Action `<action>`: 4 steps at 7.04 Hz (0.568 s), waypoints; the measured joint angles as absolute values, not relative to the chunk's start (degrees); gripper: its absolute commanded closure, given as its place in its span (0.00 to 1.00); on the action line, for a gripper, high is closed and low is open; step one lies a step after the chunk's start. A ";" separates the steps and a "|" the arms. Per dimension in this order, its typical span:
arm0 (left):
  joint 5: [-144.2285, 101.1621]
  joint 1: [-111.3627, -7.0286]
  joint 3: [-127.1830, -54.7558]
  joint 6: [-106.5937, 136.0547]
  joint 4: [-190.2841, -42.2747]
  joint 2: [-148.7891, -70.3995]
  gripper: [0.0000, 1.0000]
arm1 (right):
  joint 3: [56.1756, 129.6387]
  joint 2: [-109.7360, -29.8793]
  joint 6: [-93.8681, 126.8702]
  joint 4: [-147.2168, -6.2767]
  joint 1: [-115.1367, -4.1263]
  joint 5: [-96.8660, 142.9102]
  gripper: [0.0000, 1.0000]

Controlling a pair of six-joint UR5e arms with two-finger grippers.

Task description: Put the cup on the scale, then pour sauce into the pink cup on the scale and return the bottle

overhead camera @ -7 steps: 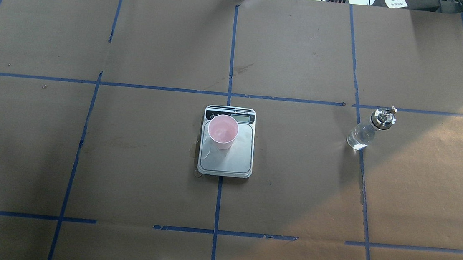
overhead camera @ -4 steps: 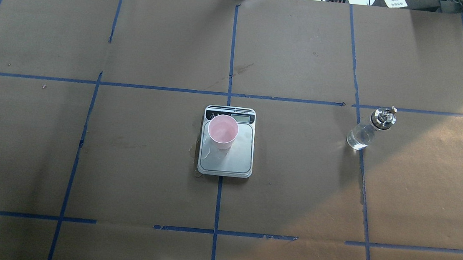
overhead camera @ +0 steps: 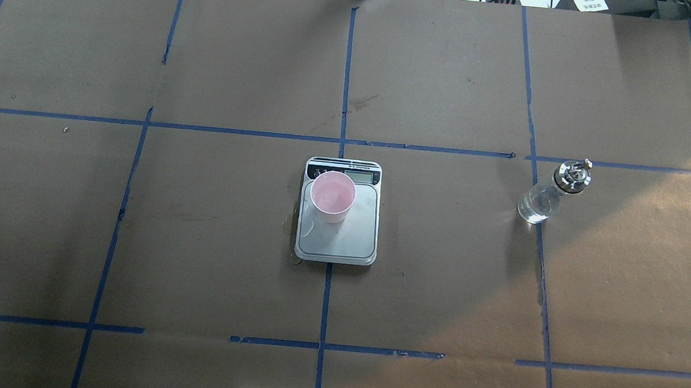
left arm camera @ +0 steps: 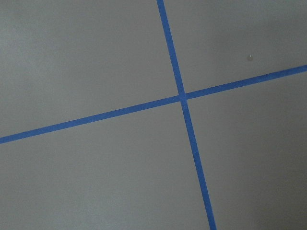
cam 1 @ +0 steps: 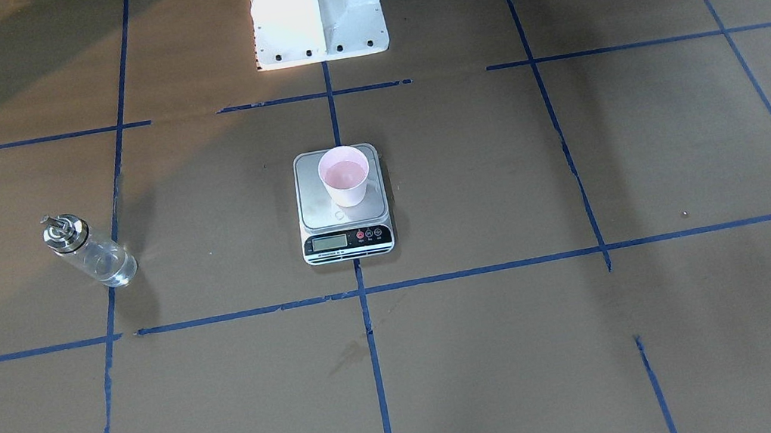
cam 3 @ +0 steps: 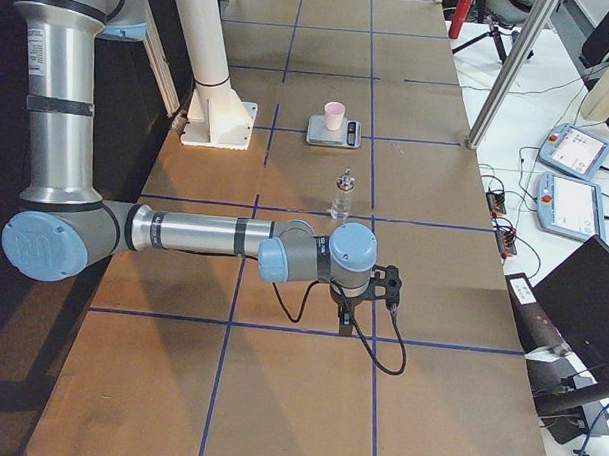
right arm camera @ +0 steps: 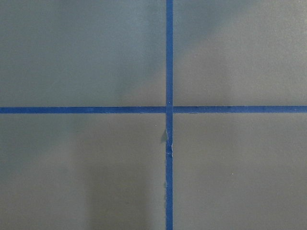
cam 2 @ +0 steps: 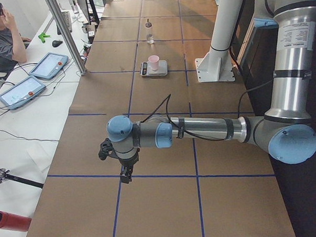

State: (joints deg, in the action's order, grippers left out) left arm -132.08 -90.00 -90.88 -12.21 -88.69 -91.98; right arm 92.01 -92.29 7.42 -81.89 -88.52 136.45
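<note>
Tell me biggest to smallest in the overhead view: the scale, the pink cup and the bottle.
1. Scale: clearly largest.
2. Bottle and pink cup: one longer, one wider, too alike to rank.

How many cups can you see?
1. The pink cup stands on the scale, at the end near its display. The bottle off to the side is not a cup. None looks hidden.
</note>
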 measured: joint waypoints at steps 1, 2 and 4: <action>-132.22 -90.00 -90.91 -11.48 -88.68 -91.92 0.00 | 92.14 -92.29 7.81 -81.86 -88.27 136.26 0.00; -132.43 -90.00 -90.99 -9.13 -88.81 -91.90 0.00 | 92.17 -92.30 7.92 -81.79 -88.20 136.18 0.00; -132.60 -90.00 -91.26 -5.06 -89.21 -91.93 0.00 | 92.19 -92.44 7.82 -81.65 -88.16 136.15 0.00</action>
State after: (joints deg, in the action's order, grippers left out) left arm -132.60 -90.00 -91.26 -5.06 -89.21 -91.93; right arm 92.19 -92.44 7.82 -81.65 -88.16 136.15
